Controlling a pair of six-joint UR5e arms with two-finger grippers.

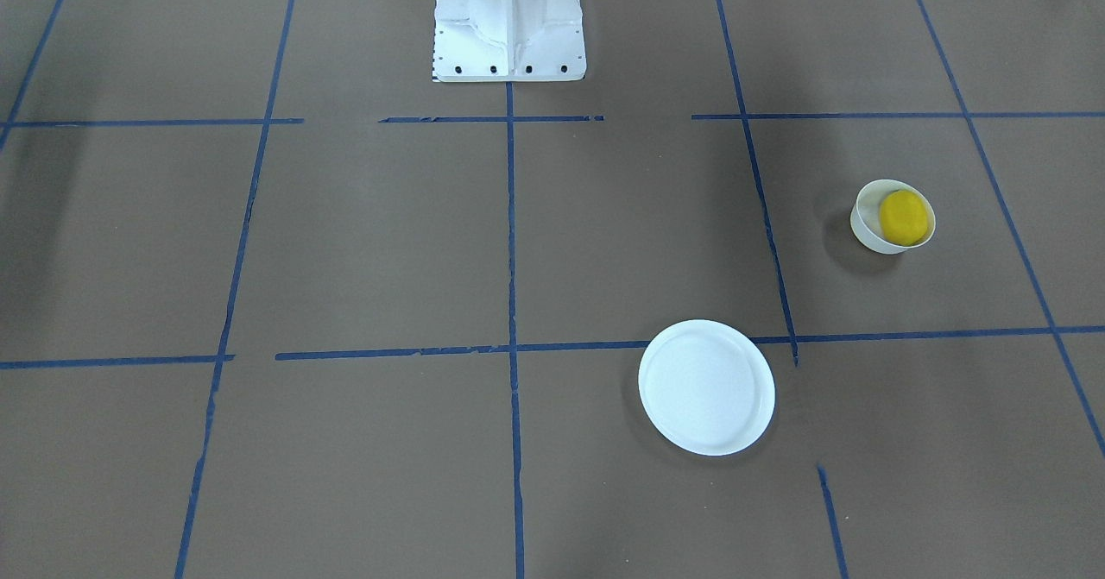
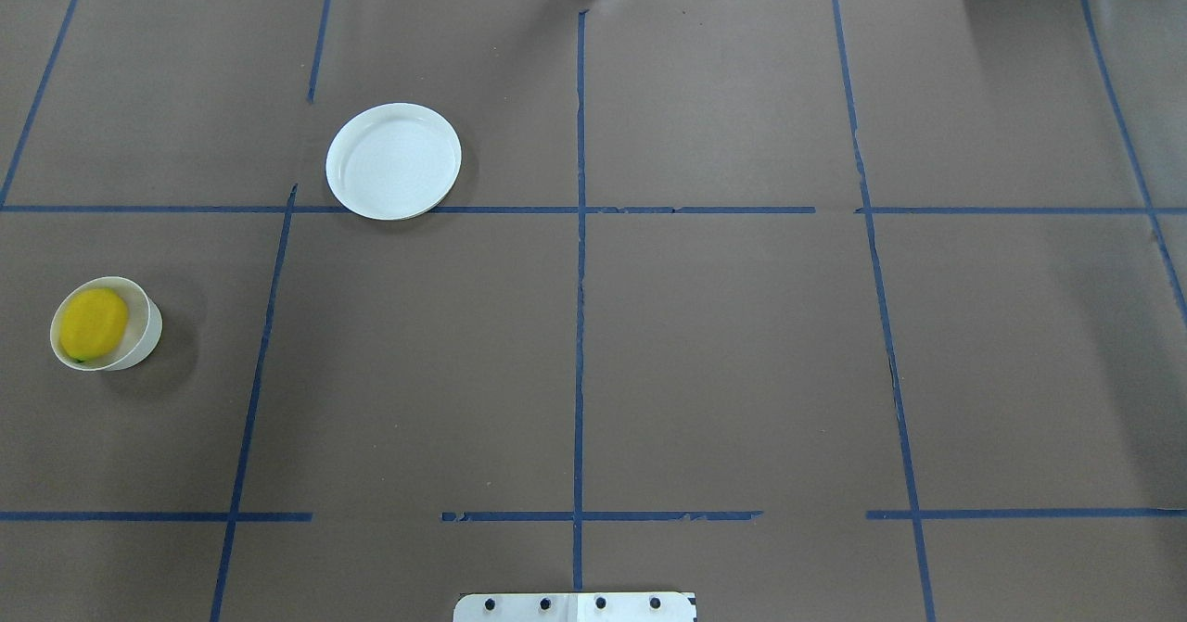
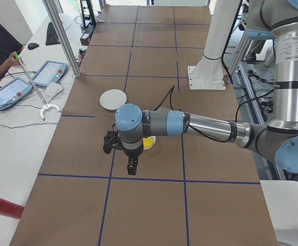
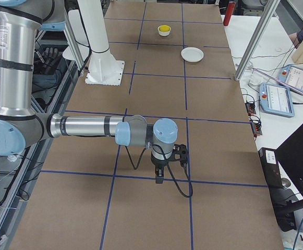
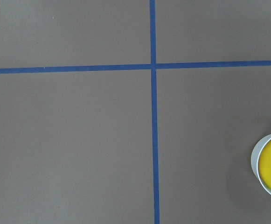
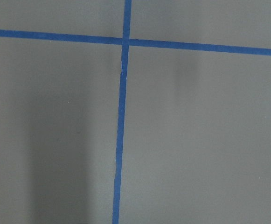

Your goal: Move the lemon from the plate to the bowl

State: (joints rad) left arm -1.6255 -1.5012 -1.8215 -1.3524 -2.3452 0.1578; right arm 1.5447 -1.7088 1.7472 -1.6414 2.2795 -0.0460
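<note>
Lemon (image 2: 93, 323) sits in the bowl (image 2: 148, 336), plate (image 2: 393, 160) holds nothing, so the task looks done. Left gripper (image 3: 132, 167) hangs near the bowl, right gripper (image 4: 159, 176) well apart over the tabletop (image 2: 723, 353); jaws of both: cannot tell (side views only). Risk: left arm clips the thin bowl, tips it, lemon rolls out. Count: one lemon, one bowl, one plate, two grippers.

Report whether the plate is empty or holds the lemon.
Empty. The plate shows only bare white surface in both table views; the lemon sits inside the bowl, apart from the plate.
</note>
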